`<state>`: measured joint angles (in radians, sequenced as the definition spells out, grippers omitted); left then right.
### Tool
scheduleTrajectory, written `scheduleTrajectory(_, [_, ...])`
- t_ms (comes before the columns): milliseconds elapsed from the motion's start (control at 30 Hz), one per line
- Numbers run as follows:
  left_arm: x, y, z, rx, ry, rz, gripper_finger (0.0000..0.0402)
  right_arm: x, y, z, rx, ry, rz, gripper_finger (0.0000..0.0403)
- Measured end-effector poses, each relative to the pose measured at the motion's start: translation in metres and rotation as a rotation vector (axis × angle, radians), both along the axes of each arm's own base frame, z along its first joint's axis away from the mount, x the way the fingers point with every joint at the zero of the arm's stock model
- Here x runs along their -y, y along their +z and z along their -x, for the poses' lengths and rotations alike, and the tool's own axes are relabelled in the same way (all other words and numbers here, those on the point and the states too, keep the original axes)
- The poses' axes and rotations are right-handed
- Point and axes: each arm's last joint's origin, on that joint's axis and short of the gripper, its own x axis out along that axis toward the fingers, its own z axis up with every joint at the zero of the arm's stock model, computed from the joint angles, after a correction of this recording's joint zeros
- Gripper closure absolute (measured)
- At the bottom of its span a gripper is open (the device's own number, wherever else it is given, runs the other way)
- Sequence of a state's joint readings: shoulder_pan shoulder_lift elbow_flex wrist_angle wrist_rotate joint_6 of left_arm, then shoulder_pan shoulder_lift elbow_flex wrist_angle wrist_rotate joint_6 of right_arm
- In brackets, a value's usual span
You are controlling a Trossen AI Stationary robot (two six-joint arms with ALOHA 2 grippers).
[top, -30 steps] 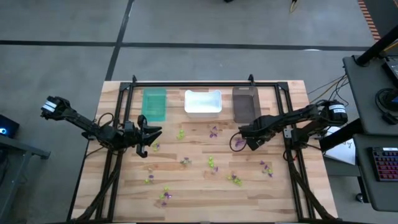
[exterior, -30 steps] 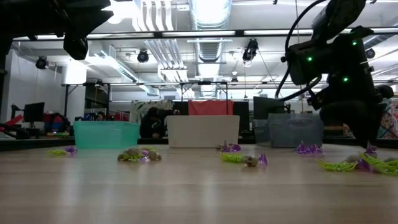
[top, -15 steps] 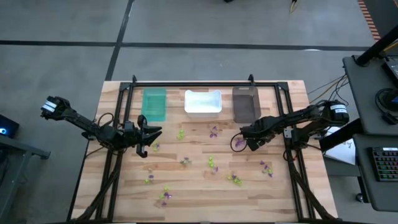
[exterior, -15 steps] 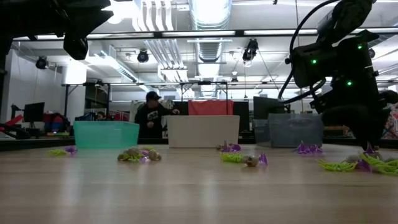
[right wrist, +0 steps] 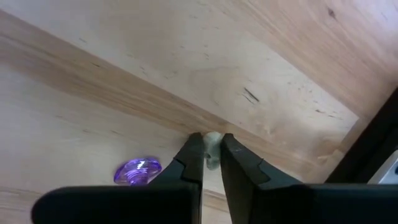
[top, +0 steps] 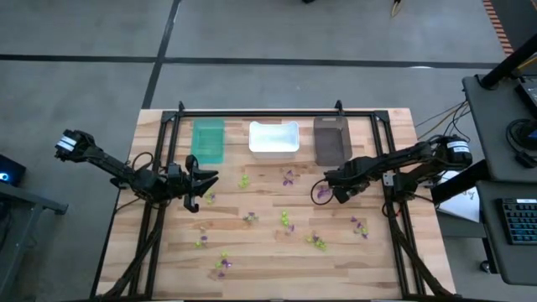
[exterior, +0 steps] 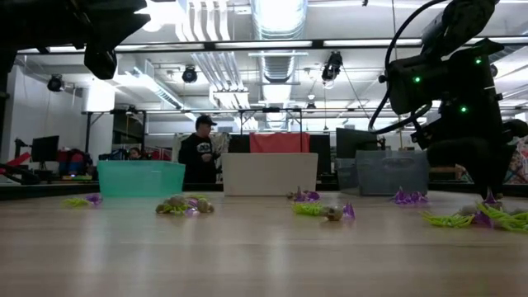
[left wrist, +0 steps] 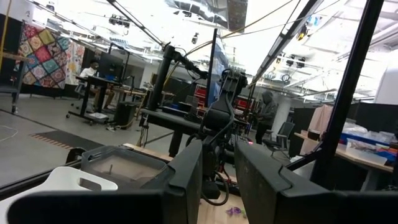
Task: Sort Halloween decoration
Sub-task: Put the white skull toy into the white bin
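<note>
Grey floor (top: 84,92), ceiling lights (exterior: 276,15) (bright), person (exterior: 198,157)

In the low view, the person (exterior: 199,152) in the room behind the table is now standing upright between the teal bin (exterior: 141,177) and the white bin (exterior: 270,173), after bending low a second ago. The right arm's dark body (exterior: 452,99) is sitting slightly further right than a second ago; it seems to be barely moving since.
</note>
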<state>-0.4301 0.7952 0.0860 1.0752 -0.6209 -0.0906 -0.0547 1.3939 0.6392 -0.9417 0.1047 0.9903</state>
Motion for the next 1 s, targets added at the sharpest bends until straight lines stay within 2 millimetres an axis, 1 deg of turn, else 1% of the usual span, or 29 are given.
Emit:
scheduleTrajectory(100, [0.0, 0.0, 0.0, 0.005, 0.0, 0.002, 0.0325, 0.0, 0.005, 0.0, 0.02, 0.005, 0.0, 0.0377])
scheduleTrajectory(167, [0.0, 0.0, 0.0, 0.005, 0.0, 0.003, 0.0325, 0.001, 0.012, -0.002, 0.042, 0.009, 0.02, 0.038])
scheduleTrajectory(367, [0.0, 0.001, 0.0, 0.011, -0.002, 0.01, 0.0325, 0.001, 0.044, -0.007, 0.187, 0.026, 0.036, 0.0383])
scheduleTrajectory(533, [0.0, 0.002, 0.001, 0.019, -0.002, 0.013, 0.0325, 0.002, 0.076, -0.012, 0.386, 0.081, 0.074, 0.0383])
scheduleTrajectory(667, [-0.001, 0.004, 0.001, 0.04, 0.003, 0.01, 0.0325, 0.006, 0.102, -0.026, 0.647, 0.151, 0.144, 0.0382])
scheduleTrajectory(833, [-0.001, 0.008, 0.003, 0.071, 0.022, -0.023, 0.0325, 0.018, 0.125, -0.051, 0.98, 0.267, 0.275, 0.0382])
scheduleTrajectory(900, [-0.002, 0.01, 0.004, 0.082, 0.031, -0.039, 0.0325, 0.025, 0.132, -0.062, 1.078, 0.331, 0.345, 0.0382])
scheduleTrajectory(1000, [-0.002, 0.012, 0.005, 0.095, 0.049, -0.069, 0.0325, 0.039, 0.14, -0.077, 1.173, 0.411, 0.411, 0.0382])
